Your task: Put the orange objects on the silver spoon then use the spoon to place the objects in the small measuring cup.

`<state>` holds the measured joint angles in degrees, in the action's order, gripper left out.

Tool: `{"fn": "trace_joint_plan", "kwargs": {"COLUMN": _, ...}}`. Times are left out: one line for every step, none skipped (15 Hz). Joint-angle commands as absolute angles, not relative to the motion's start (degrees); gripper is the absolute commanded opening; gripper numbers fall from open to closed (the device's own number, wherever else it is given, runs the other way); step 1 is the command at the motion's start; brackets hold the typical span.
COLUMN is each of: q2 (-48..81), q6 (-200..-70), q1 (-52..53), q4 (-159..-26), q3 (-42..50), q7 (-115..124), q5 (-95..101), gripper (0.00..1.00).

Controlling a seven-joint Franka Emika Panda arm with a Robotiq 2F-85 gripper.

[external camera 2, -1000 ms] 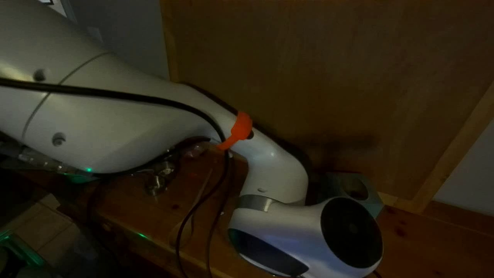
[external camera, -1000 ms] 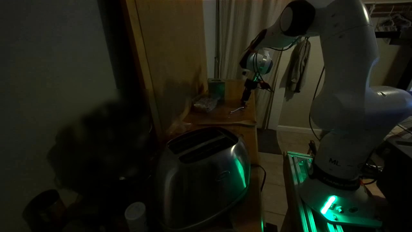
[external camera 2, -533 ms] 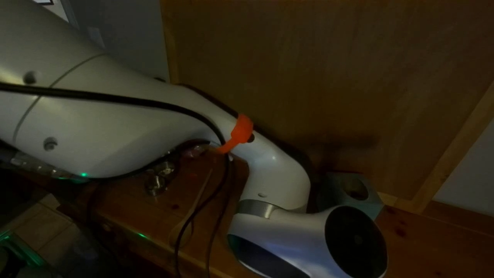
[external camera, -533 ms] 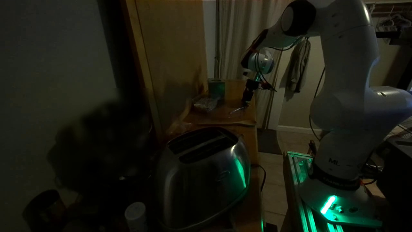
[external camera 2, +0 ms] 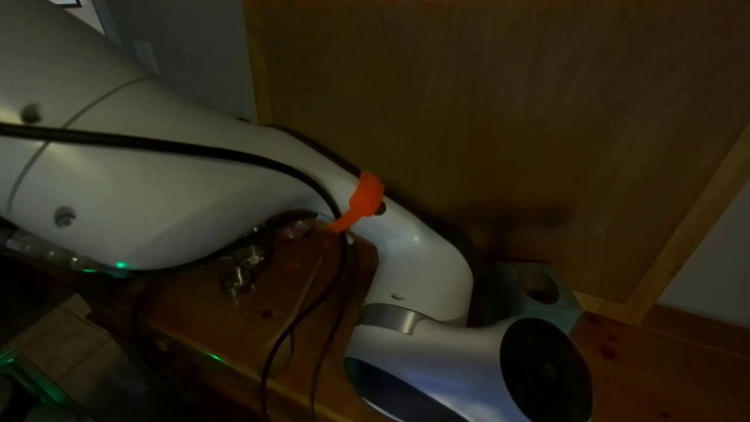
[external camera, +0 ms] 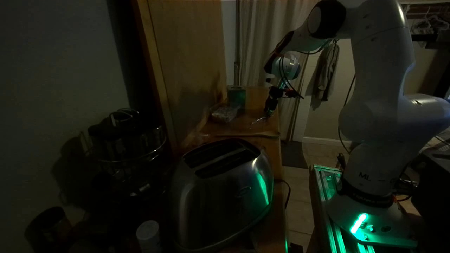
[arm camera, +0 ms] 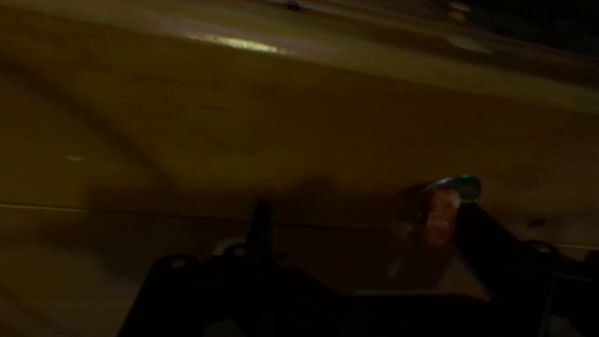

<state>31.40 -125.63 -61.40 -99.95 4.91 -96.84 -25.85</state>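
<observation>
Dimly lit worktop (external camera: 256, 100): in an exterior view, a toaster (external camera: 225, 189) stands at its near end. Beyond, a wooden spoon (external camera: 258, 134) reaches the robot-side edge. Farther on, near that edge, lies the silver spoon (external camera: 259, 120); expect it to be light, rigid and slippery: grip the handle squarely. Wrist view: an orange object (arm camera: 441, 220) shows against the spoon; whether in it or beside it cannot be determined. Probably light, slightly soft: grip mid-length, gently. Gripper (arm camera: 365, 205): jaws spread, nothing clamped.
</observation>
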Motion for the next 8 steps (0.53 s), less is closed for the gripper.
{"fn": "trace_joint_plan", "kwargs": {"q2": 29.94, "q6": -121.38, "q1": -62.18, "q4": -99.81, "q3": 4.24, "q7": -97.80, "q5": -27.29, "gripper": 1.00}}
{"fn": "trace_joint_plan", "kwargs": {"q2": 29.80, "q6": -120.84, "q1": -62.09, "q4": -99.77, "q3": 4.30, "q7": -97.90, "q5": -27.39, "gripper": 1.00}}
{"fn": "trace_joint_plan", "kwargs": {"q2": 29.68, "q6": -120.55, "q1": -62.02, "q4": -99.79, "q3": 4.34, "q7": -98.07, "q5": -27.50, "gripper": 1.00}}
{"fn": "trace_joint_plan", "kwargs": {"q2": 29.61, "q6": -120.45, "q1": -61.99, "q4": -99.73, "q3": 4.32, "q7": -98.20, "q5": -27.71, "gripper": 1.00}}
{"fn": "trace_joint_plan", "kwargs": {"q2": 29.43, "q6": -120.35, "q1": -62.15, "q4": -99.73, "q3": 4.06, "q7": -98.59, "q5": -28.42, "gripper": 1.00}}
{"fn": "trace_joint_plan", "kwargs": {"q2": 29.14, "q6": -120.03, "q1": -62.33, "q4": -99.86, "q3": 3.79, "q7": -99.03, "q5": -29.28, "gripper": 1.00}}
{"fn": "trace_joint_plan", "kwargs": {"q2": 28.46, "q6": -119.57, "q1": -62.57, "q4": -100.42, "q3": 3.37, "q7": -100.30, "q5": -30.52, "gripper": 1.00}}
{"fn": "trace_joint_plan", "kwargs": {"q2": 27.69, "q6": -119.36, "q1": -62.51, "q4": -101.25, "q3": 3.24, "q7": -101.54, "q5": -31.14, "gripper": 1.00}}
